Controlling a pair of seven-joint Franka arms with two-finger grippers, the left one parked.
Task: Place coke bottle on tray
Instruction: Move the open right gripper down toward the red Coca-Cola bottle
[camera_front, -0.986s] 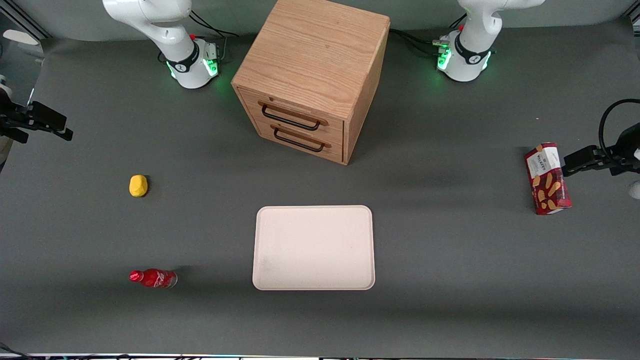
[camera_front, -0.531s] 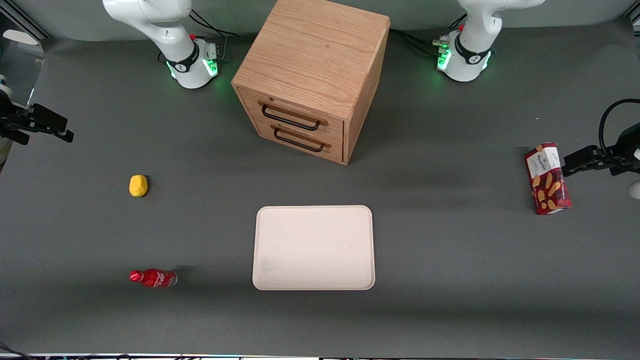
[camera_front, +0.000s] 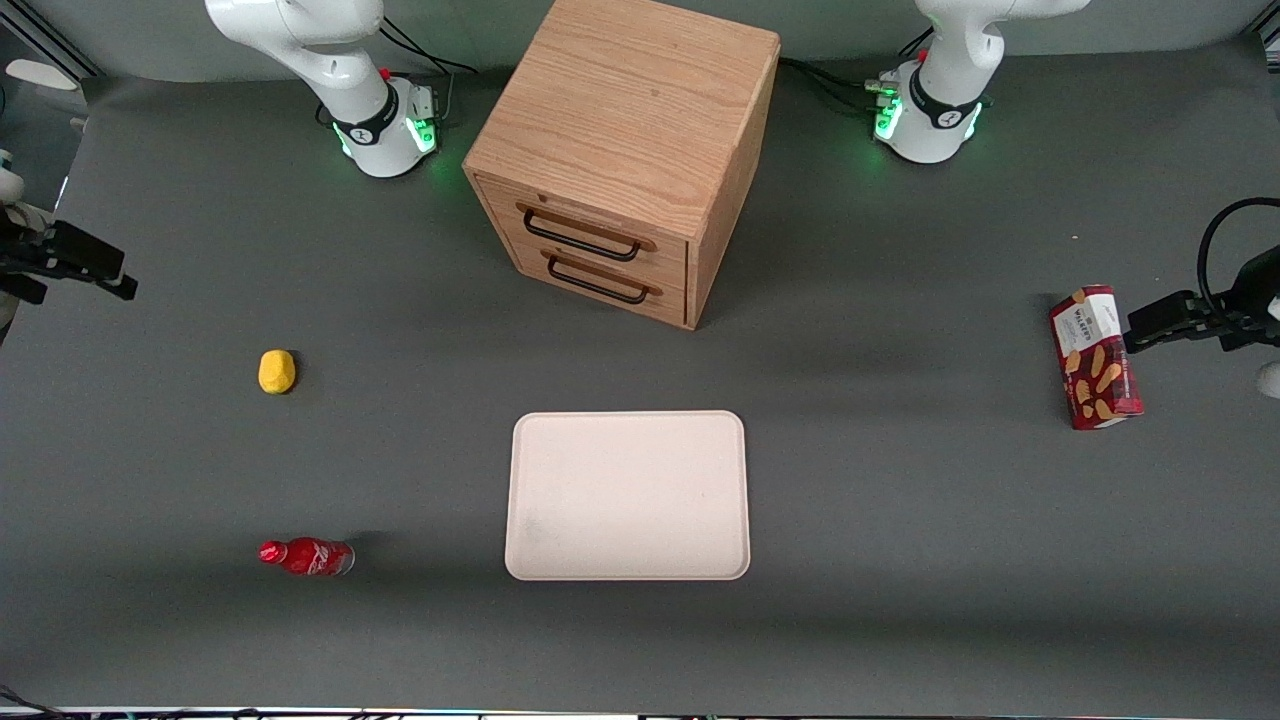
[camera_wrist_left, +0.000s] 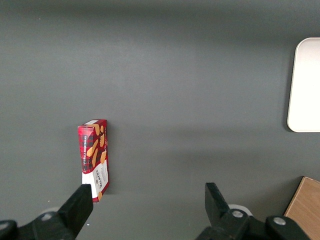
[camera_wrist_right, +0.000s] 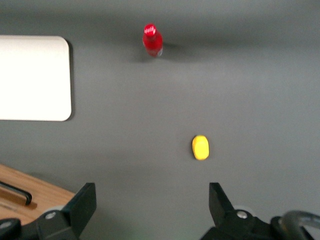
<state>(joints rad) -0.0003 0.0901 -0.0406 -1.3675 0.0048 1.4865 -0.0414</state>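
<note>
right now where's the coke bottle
The coke bottle lies on the table toward the working arm's end, beside the tray and nearer the front camera than the yellow lump; the open gripper hovers far off.

1 coke bottle (camera_front: 307, 556), 1 tray (camera_front: 627, 495), 1 cabinet (camera_front: 625, 150), 1 yellow lump (camera_front: 276, 371), 1 snack box (camera_front: 1094, 357).

The front view looks down from high up. Both wrist views look down from nearer, and each shares the tray (camera_front: 627, 495) with it.
</note>
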